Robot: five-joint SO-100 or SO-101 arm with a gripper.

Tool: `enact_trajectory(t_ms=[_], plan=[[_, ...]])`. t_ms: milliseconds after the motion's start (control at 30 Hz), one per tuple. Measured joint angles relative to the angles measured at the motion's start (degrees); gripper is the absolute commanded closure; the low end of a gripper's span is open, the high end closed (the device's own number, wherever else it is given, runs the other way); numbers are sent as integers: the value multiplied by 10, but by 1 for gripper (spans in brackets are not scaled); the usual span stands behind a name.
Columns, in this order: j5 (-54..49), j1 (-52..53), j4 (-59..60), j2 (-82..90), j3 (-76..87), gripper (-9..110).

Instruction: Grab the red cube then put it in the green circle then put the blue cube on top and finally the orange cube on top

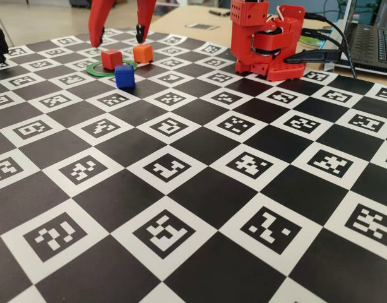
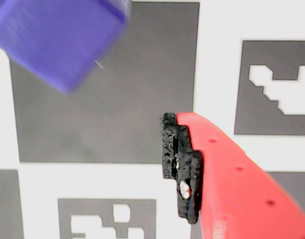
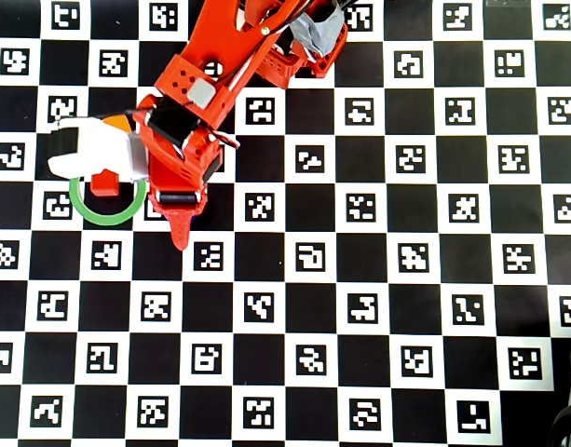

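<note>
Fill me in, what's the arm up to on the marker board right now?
A red arm is stacking cubes. The red cube already sits in the green circle. The gripper hangs open above the cubes, holding nothing. The blue cube rests on the board just in front of the ring in the fixed view, and the orange cube sits behind it; neither is stacked yet. The wrist view shows the blue cube close below one finger.

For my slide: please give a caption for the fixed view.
Open gripper above red cube in green ring; blue cube waits nearby.
</note>
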Motion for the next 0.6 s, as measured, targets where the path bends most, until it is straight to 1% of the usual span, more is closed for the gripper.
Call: enact_trajectory(t_ms=[433,600], plan=[[-17,7,-118,-61,57,56],[-21,13,-139,-79,58,56]])
